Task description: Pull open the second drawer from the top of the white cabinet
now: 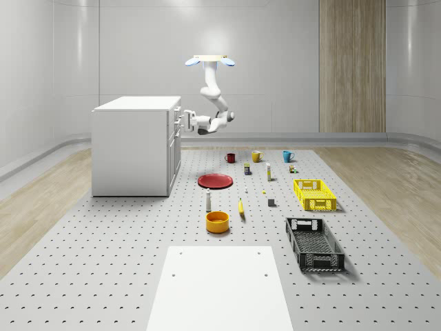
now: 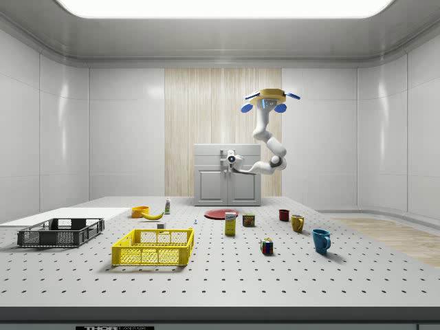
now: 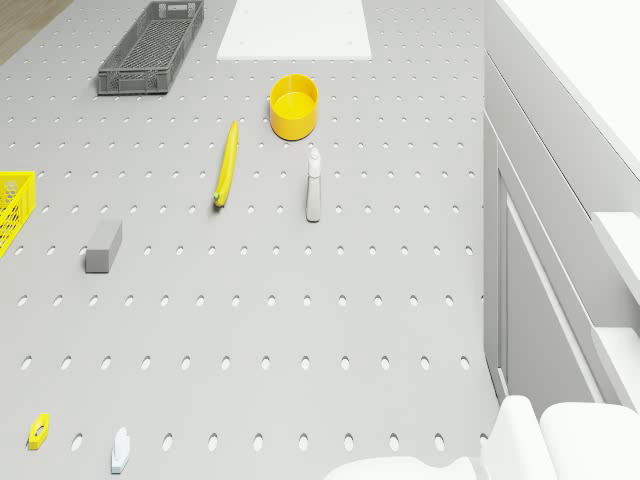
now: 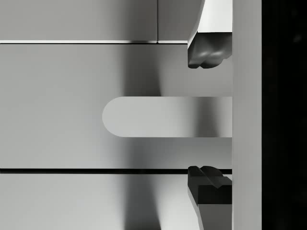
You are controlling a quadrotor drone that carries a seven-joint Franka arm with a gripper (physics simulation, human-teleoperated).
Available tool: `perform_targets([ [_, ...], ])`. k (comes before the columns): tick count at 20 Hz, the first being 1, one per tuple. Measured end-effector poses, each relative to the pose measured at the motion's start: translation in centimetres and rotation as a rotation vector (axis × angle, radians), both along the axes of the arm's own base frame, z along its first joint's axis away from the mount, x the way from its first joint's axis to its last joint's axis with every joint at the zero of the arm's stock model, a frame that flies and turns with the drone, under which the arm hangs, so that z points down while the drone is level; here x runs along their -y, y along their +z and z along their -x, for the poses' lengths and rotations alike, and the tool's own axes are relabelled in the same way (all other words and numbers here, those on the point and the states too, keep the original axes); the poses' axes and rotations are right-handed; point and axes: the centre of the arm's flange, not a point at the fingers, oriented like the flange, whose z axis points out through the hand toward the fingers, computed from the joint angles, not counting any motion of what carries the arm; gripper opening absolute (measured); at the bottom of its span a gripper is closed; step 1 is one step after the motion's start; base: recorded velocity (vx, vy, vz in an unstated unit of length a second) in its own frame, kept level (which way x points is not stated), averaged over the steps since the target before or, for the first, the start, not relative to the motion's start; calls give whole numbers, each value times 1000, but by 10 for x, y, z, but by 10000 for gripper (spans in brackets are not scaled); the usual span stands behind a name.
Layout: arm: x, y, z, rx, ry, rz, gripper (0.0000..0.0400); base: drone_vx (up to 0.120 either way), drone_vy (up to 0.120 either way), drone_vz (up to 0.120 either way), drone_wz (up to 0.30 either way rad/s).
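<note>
Claw (image 4: 208,117) fingers apart astride drawer handle (image 4: 163,117), drone (image 1: 209,61) hovering beside cabinet (image 1: 134,145).

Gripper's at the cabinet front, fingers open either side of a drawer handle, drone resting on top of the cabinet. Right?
Not quite: the drone hovers in the air beside the white cabinet, not resting on it, as the whole-scene view shows. The rest holds: in the wrist view the gripper is open, its fingers on either side of the drawer handle.
</note>
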Motion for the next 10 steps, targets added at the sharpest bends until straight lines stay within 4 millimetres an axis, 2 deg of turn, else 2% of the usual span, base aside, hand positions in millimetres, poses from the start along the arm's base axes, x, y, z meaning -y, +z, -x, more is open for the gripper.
perform_targets([
  [10,-6,1,0,0,0,0,300,0,0,0,0],
])
